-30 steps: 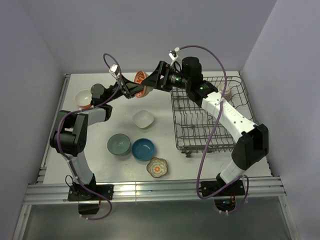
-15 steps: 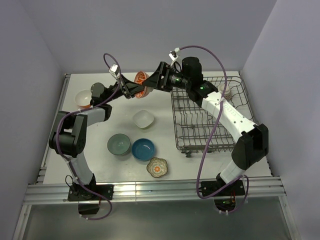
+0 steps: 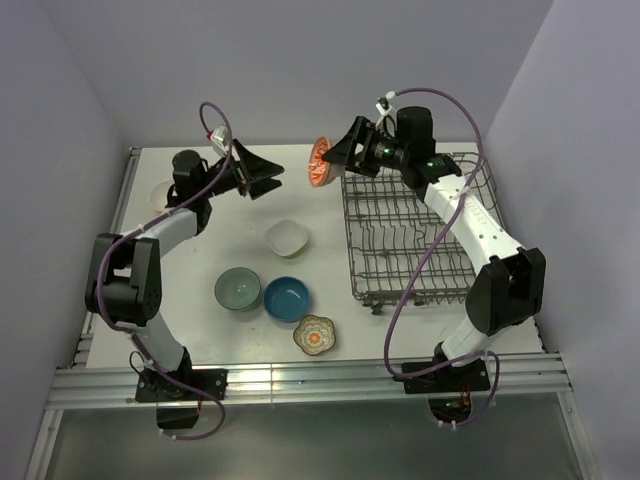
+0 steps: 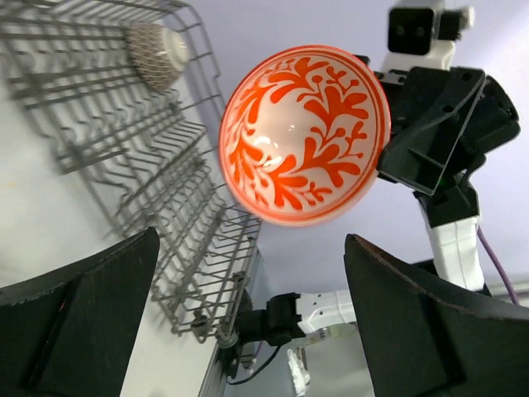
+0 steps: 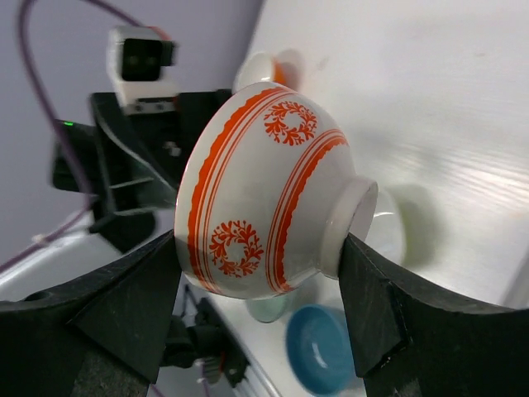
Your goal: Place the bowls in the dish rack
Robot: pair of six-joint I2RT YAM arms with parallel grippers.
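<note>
Dish rack sat right side of white desk, lilac walls around. R fingers pinched orange-white bowl mid-air; L fingers spread wide, empty.

The right hand grips an orange-and-white bowl on edge above the surface, just beside the far left corner of the dish rack. Facing it, the left hand hangs apart, fingers spread, holding nothing. A white squarish bowl, pale teal bowl, deep blue bowl and floral bowl sit left of the rack.
</note>
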